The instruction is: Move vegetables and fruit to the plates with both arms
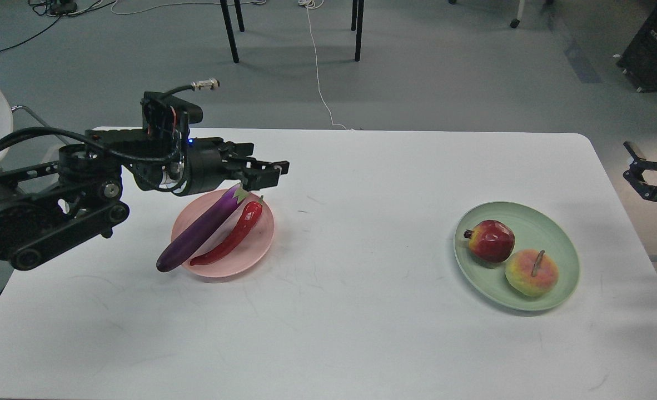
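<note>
Left gripper (262, 173) over far rim of pink plate (253, 261), jaw state impossible to tell, well above cap of eggplant (203, 229). Eggplant and chili pepper (234, 236) on that plate, eggplant's near end overhanging onto counter (351, 322); likely roll-off if nudged. Pomegranate (492, 240) and peach (531, 272) touching on green plate (562, 244). Right gripper (637, 169) parted, empty, at right edge.

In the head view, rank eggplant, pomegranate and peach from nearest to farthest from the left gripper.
From the left gripper:
1. Eggplant, on the pink plate, its cap well below the fingers.
2. Pomegranate, on the green plate, left part.
3. Peach, same plate, right of the pomegranate.
</note>
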### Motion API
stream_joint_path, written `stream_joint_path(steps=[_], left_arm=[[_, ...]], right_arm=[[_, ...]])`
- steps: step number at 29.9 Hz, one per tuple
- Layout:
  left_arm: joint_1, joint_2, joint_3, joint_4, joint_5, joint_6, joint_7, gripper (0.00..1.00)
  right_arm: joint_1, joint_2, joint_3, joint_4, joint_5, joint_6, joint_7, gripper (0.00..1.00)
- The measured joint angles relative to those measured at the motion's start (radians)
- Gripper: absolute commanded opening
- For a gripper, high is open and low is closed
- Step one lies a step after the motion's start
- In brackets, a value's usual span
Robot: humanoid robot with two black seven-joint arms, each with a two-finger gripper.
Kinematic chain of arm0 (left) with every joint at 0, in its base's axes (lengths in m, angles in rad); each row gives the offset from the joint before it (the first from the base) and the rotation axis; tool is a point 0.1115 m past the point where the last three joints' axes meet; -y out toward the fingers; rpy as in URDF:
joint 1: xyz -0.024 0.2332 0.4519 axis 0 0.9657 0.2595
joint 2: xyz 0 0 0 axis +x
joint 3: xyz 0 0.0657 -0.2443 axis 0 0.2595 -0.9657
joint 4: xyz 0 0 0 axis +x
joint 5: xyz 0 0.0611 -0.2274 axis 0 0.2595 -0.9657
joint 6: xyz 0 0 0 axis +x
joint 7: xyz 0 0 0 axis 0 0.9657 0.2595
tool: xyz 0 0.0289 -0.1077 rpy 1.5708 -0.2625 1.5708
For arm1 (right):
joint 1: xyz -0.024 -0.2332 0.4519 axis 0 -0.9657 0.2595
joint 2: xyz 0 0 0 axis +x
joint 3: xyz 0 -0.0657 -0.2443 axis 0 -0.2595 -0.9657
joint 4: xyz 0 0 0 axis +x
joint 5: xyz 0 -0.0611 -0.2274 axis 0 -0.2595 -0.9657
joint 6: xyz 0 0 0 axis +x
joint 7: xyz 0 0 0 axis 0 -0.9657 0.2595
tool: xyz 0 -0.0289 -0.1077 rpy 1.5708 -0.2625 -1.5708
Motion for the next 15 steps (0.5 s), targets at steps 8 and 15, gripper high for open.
stream_joint_path(steps=[8,15], left_arm=[[0.002,-0.084,-0.061,0.218,-0.796,-0.009,-0.003,0.98],[0.018,-0.158,-0.129,0.423,-1.135,-0.053,-0.013,0.98]], right_arm=[[0.012,0.081,0.131,-0.143,0.003,0.0,0.0,0.99],[0.028,0.147,0.161,-0.183,0.007,0.0,0.0,0.98]])
